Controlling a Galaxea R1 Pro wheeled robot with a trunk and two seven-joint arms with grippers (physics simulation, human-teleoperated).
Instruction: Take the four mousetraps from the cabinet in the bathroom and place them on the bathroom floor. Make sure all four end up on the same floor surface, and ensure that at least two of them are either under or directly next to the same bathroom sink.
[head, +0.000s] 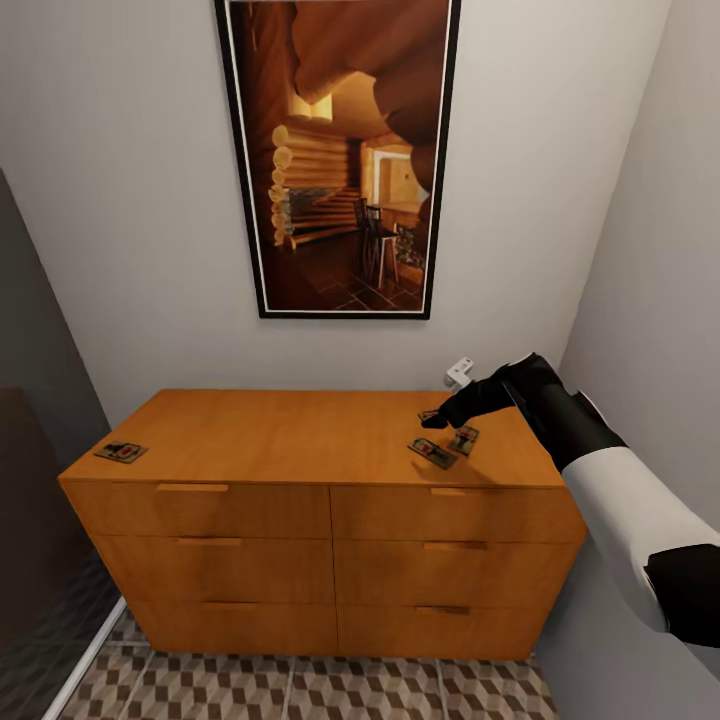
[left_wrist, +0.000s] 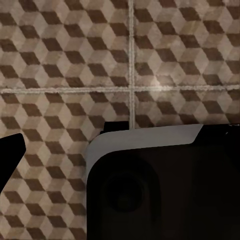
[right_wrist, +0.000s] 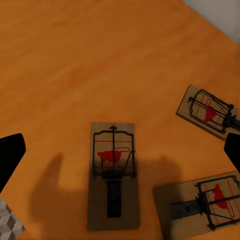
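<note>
Orange-brown wood is filling the middle of the head view, where the cabinet (head: 300, 440) is standing against the wall on the bathroom floor (head: 300, 690), whose cube-patterned tiles are showing along the bottom edge. Nearest on the flat top, at lower left of the cabinet surface, a lone mousetrap (head: 121, 452) is lying well apart from the others. Farther right, the right gripper (head: 437, 421) is hovering over a cluster of traps: the front trap (head: 433, 453) and the side trap (head: 464, 439) are lying just beside each other, and a third is partly hidden under the fingers. In the right wrist view, the fingers are appearing as dark tips at both frame edges, spread wide and holding nothing, with the centre mousetrap (right_wrist: 113, 175) lying between them, its long axis running top to bottom of that frame, across the line joining the tips. Two more traps (right_wrist: 207, 110) (right_wrist: 205, 202) are lying near the right edge. The right arm is clearly the nearer. The left gripper's state cannot be told; its wrist view is showing floor tiles (left_wrist: 65, 65). Farthest back, a framed picture (head: 340, 155) is hanging above.
</note>
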